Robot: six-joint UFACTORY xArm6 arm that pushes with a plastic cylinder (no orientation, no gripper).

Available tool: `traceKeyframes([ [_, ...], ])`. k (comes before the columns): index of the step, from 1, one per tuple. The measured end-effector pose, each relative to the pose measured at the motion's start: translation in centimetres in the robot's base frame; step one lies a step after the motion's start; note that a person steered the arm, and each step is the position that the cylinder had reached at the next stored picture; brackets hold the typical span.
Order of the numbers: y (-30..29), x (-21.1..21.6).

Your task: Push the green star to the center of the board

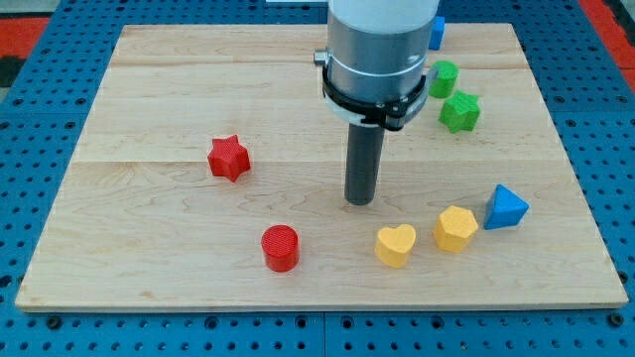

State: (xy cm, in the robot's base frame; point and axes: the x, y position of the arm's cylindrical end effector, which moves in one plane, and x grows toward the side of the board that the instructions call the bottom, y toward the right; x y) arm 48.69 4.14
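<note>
The green star (459, 112) lies on the wooden board (159, 109) at the upper right, just below a green cylinder-like block (444, 77). My tip (360, 201) rests on the board near its middle, well to the lower left of the green star and apart from it. The arm's grey body hides the board area above the rod.
A red star (229, 158) lies left of centre and a red cylinder (280, 248) at lower centre. A yellow heart (396, 245), a yellow hexagon-like block (455, 228) and a blue triangle (507, 207) sit at lower right. A blue block (437, 32) peeks out at the top.
</note>
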Motion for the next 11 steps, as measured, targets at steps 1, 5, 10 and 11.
traceKeyframes([
  [1, 1.8, -2.8],
  [5, 20.0, -9.4],
  [10, 2.5, -12.5],
  [11, 2.5, -11.3],
])
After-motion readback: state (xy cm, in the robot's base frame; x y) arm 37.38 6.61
